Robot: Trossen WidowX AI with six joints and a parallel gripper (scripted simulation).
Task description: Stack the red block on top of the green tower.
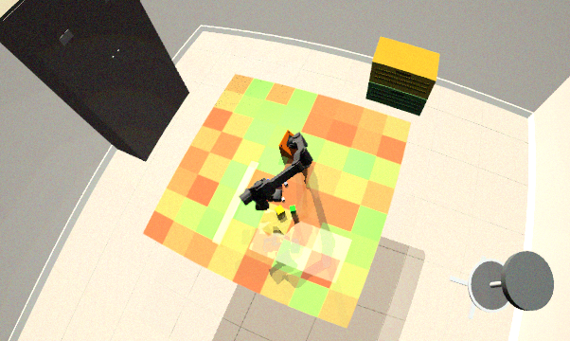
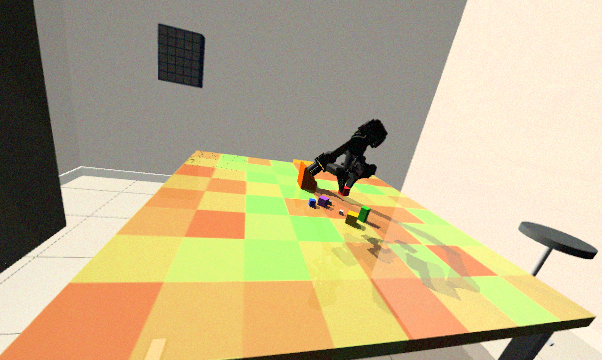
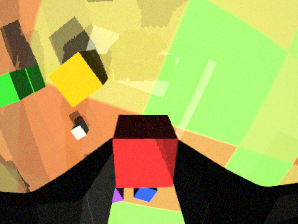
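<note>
My gripper [image 2: 345, 188] [image 3: 143, 144] is shut on the red block [image 2: 346, 191] [image 3: 141, 165] and holds it well above the checkered table [image 2: 216, 260]. The green tower [image 1: 293, 208] [image 2: 364, 213] [image 3: 20, 86] stands upright a short way off, at the left edge of the wrist view. A yellow block [image 1: 280, 211] [image 2: 352, 217] [image 3: 76, 78] sits right beside it. In the top view the arm [image 1: 285, 176] hides the red block.
A blue block [image 2: 312, 202] [image 3: 144, 193] and a purple block [image 2: 323, 201] [image 3: 117, 195] lie below the gripper. A tiny white piece [image 2: 341, 212] [image 3: 79, 132] lies near the yellow block. The orange arm base [image 1: 286, 141] [image 2: 305, 176] stands behind. A stool [image 2: 556, 240] stands beside the table.
</note>
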